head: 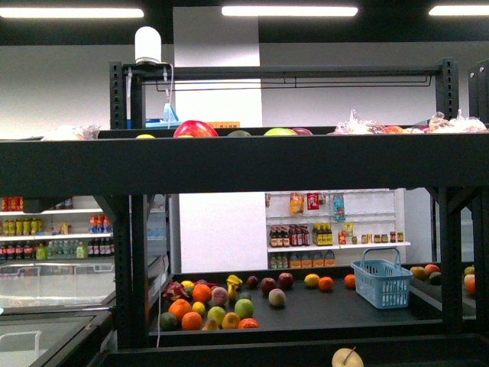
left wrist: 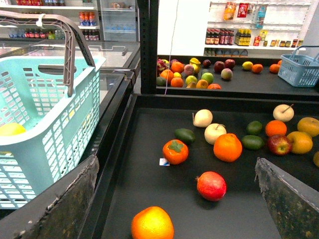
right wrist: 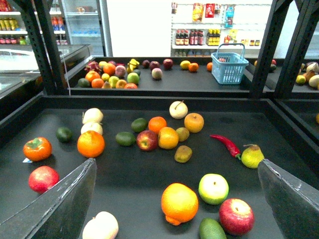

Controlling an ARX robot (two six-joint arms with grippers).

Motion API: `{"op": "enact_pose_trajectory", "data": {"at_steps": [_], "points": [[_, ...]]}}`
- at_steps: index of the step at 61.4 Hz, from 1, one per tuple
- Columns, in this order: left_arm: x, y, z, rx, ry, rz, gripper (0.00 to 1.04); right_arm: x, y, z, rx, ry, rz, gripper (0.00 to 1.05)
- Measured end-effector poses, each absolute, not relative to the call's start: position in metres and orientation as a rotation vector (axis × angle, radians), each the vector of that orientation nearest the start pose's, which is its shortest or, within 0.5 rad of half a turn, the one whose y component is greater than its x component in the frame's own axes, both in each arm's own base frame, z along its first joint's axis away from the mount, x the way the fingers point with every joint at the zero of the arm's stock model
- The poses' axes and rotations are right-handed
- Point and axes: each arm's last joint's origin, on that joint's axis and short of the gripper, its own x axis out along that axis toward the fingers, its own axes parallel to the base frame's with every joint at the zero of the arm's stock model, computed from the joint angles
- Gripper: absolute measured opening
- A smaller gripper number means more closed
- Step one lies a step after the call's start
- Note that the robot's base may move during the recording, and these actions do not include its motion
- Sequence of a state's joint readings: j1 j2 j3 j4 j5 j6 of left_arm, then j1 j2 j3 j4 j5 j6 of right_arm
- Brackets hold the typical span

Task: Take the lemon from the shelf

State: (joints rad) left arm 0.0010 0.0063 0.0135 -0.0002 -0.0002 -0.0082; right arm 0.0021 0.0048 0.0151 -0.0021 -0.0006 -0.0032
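The front view looks level through the large black metal shelf toward the far white wall. Both wrist views look down, close, at a nearer black tier of fruit. All three views share the far blue plastic basket.

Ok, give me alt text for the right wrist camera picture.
The open right gripper hangs over a black shelf tier scattered with fruit: oranges, apples, a red chili pepper, a pear. A blue basket sits on the tier behind.
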Motion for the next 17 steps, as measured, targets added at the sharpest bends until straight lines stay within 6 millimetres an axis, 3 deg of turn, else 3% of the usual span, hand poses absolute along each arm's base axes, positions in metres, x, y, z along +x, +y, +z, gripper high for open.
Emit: {"op": "enact_pose_trajectory", "data": {"at_steps": [17], "points": [[0.0973,0.0001,0.1676,-0.008,-0.007,0.001,0.97,0.0971,0.0002,0.1681,-0.003,-0.008,0.003,0.97]]}}
